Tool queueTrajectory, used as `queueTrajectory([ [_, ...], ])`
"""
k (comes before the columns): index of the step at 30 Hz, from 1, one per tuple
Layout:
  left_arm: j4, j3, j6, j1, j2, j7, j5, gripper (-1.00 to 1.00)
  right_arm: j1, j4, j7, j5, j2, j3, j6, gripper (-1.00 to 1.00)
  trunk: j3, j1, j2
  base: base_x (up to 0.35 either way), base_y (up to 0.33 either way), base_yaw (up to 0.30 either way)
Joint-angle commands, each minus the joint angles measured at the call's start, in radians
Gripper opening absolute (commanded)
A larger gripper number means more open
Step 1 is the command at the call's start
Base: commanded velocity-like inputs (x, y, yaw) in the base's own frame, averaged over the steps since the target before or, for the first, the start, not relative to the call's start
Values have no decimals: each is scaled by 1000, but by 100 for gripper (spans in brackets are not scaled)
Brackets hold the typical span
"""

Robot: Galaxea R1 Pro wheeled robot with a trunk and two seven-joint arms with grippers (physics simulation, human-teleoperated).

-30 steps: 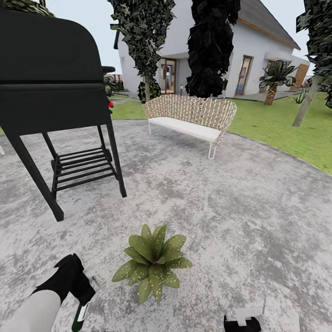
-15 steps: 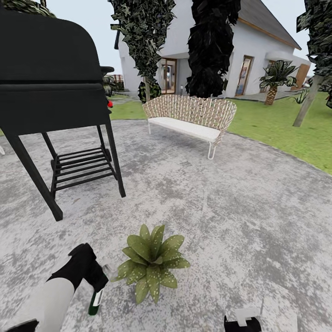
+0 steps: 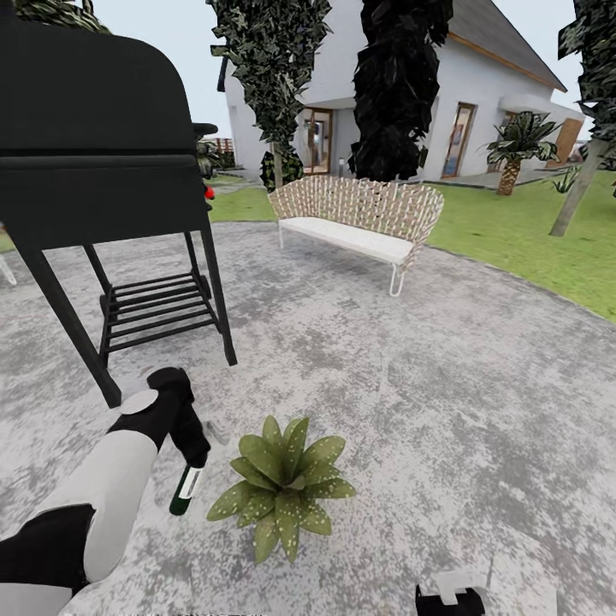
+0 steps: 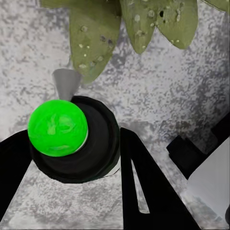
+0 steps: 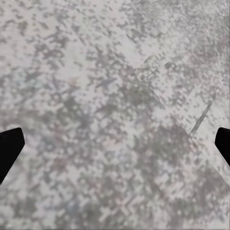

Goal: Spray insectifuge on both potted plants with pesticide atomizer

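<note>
The left gripper (image 4: pixel 72 158) had its two black fingers (image 4: pixel 143 191) pressed around the dark body of the atomizer (image 4: pixel 72 139), pinching it, with the green cap on top and the grey nozzle pointing toward the leaves. The right gripper (image 5: pixel 115 143) was spread wide, with only the two tips at the edges of its view and bare grey patio (image 5: pixel 96 96) between them.

In the head view, the left arm had lifted and moved forward in the last second, so the atomizer (image 3: pixel 186 488) was now hanging just beside the potted plant (image 3: pixel 282 483), at its left side, instead of low at the edge of the picture. The plant itself had not moved on the patio (image 3: pixel 428 385).

This probably means the nozzle was being brought into place for spraying this first plant. Behind it stood a black grill (image 3: pixel 103 171) and a woven bench (image 3: pixel 355 218).
</note>
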Motion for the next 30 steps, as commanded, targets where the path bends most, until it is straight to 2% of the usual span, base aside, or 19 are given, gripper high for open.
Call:
queueTrajectory([
  [1, -1, -13, 14, -1, -1, -9, -10, -100, -1, 1, -3, 10, 0, -8, -3, 100, -1, 0, 0, 0, -5, 242],
  [4, 0, -39, 39, -1, -5, -9, -13, -100, -1, 1, -3, 10, 0, -8, -3, 100, -1, 0, 0, 0, -166, 268],
  [8, 0, -42, 44, 4, -26, -9, -17, -100, -1, 0, -3, 10, 0, -9, -3, 100, -1, 0, 0, 0, -260, 221],
  [13, 2, -43, 44, 5, -49, -9, -19, -100, -1, 2, -2, 12, -2, -8, -4, 100, -1, 0, 0, 0, -270, 20],
  [14, 2, -44, 44, 5, -52, -9, -28, -100, -1, 2, -2, 12, -3, -8, -5, 100, -1, 0, 0, 0, -270, 1],
  [17, 2, -44, 44, 4, -54, -9, -45, -100, -1, 2, -2, 12, -2, -8, -4, 100, -1, 0, 0, 0, -271, 0],
  [24, 2, -46, 44, -2, -54, -9, -56, -100, -1, 2, -2, 12, -3, -8, -4, 100, -1, 0, 0, 0, -271, 0],
  [26, 2, -50, 44, -2, -53, -9, -82, -100, -1, 2, -2, 12, -3, -8, -4, 100, -1, 0, 0, 23, -272, 0],
  [28, 0, -53, 44, -3, -53, -9, -127, -100, -1, 2, -2, 12, -3, -8, -4, 100, -1, 0, 0, 72, -273, 0],
  [30, 0, -53, 44, -3, -53, -9, -146, -100, -1, 2, -2, 12, -3, -8, -4, 100, -1, 0, 0, 114, -273, 0],
])
